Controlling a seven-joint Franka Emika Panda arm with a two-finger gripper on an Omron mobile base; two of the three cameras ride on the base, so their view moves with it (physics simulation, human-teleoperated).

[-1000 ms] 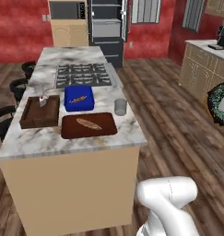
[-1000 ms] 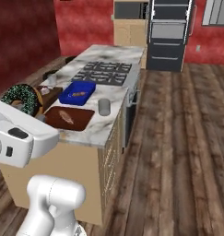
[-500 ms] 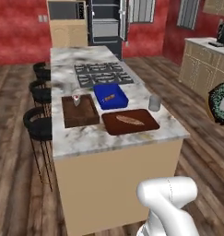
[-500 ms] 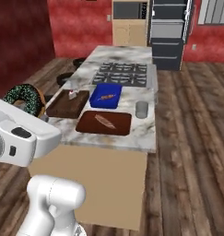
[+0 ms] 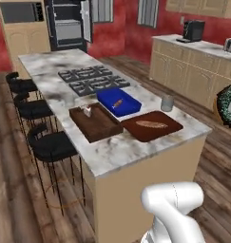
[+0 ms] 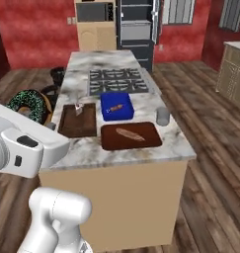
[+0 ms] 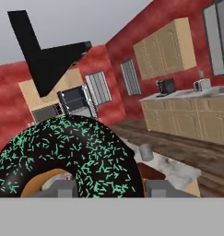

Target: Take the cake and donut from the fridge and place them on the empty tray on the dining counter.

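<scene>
My gripper (image 7: 111, 190) is shut on the donut (image 7: 72, 154), a chocolate-glazed ring with green sprinkles that looms close in the hand view. The same donut (image 5: 227, 105) hangs in the air at the right edge of the left base view, off the counter's side, and the donut (image 6: 30, 105) shows above my arm in the right base view. The dark brown tray (image 5: 97, 124) lies on the marbled dining counter (image 5: 114, 151). The small white cake (image 5: 87, 111) sits on the tray's far end; the cake (image 6: 78, 107) rests on the tray (image 6: 78, 122). The black fridge (image 6: 136, 27) stands at the back, a door open.
A blue dish (image 5: 118, 101) lies beside the tray, in front of the gas stove (image 5: 92, 79). A reddish-brown board (image 5: 151, 126) carries a bread loaf, and a grey cup (image 5: 167, 103) stands behind it. Black stools (image 5: 50, 144) line the counter's left side. Cabinets (image 5: 193, 71) run along the right wall.
The whole picture has shifted: the base has driven around the counter's near end, and the counter now looks closer. The donut stays in my gripper; things on the counter keep their places.
</scene>
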